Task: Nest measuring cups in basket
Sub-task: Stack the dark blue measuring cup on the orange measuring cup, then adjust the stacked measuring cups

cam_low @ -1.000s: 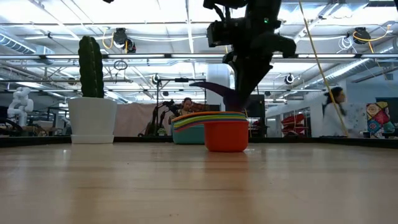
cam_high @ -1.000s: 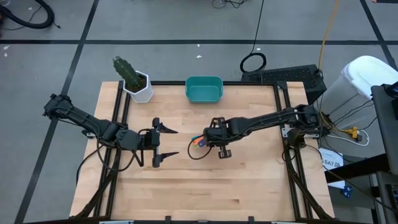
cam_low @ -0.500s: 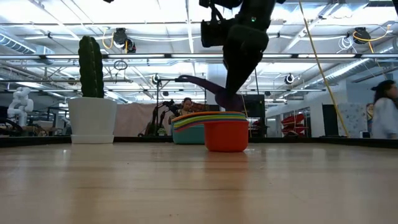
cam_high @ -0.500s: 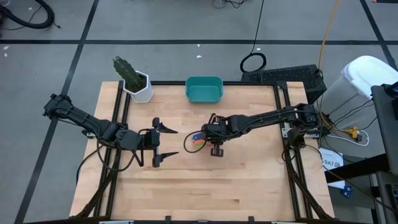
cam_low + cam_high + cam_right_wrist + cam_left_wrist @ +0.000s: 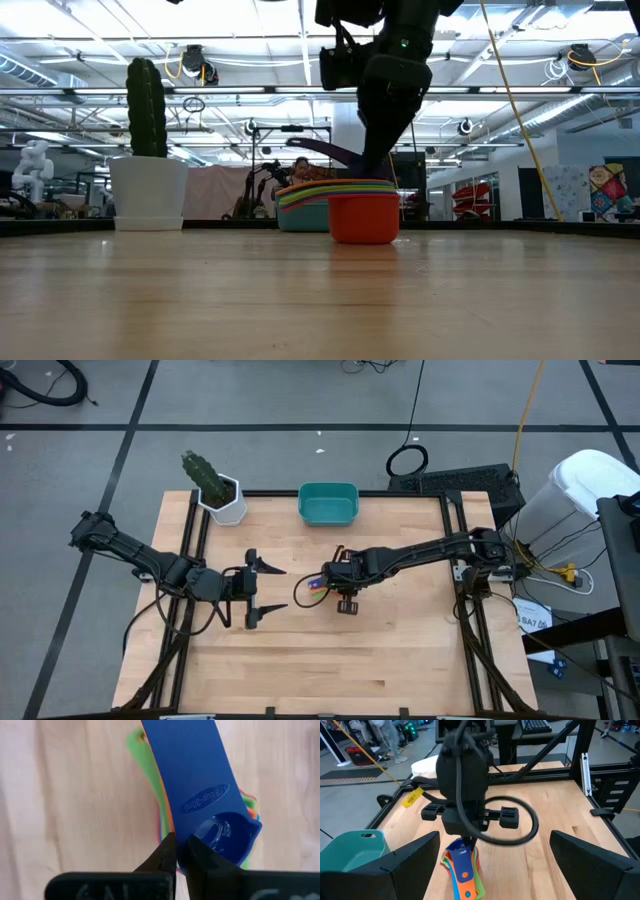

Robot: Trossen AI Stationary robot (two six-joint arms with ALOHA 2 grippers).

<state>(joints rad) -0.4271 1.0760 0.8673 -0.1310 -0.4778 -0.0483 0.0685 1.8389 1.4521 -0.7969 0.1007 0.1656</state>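
1. The stack of nested measuring cups (image 5: pixel 318 586) is seen on the wooden table (image 5: pixel 400 660), well in front of the teal basket (image 5: pixel 328 504), which sits at the table's back edge.
2. In the low view, the red cup (image 5: pixel 363 217) is shown resting on the table at the bottom of the stack, with green, yellow and orange rims layered above it.
3. The right gripper (image 5: pixel 335 577) is positioned directly over the stack, on the stack's side away from the left arm.
4. In the right wrist view, the right gripper's fingertips (image 5: pixel 167 851) are seen clenched on the rim of the dark blue cup (image 5: pixel 220 832), whose flat handle is marked 1/8 cup, 30 ml.
5. The dark blue cup is held tilted above the stack, its handle (image 5: pixel 325 150) pointing up and away from the gripper in the low view.
6. The fanned handles (image 5: pixel 465 882) of the lower cups are shown spread on the table in the left wrist view.
7. The left gripper (image 5: pixel 267 588) is held near the stack, on the side farther from the right arm's base, with its jaws spread wide and nothing between them.
8. A white pot with a cactus (image 5: pixel 221 494) stands beside the basket at the table's back corner.
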